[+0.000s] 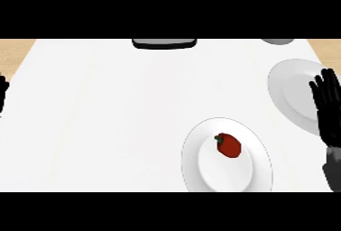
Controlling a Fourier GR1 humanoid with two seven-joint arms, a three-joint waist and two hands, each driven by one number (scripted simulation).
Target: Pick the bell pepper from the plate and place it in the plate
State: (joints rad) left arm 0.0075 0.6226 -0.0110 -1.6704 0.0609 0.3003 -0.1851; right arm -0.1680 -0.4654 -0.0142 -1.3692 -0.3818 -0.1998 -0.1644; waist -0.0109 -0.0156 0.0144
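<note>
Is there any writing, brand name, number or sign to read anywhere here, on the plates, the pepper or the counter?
None: no text, number or sign shows anywhere.
The near plate, the bell pepper, the far plate, the counter and the dark object at the far edge are all unmarked.

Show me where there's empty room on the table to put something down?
The widest bare patch is the white counter left of the near white plate holding the red bell pepper, below the dark tray. It is crowded at right: the second white plate sits partly under the open black right hand.
</note>
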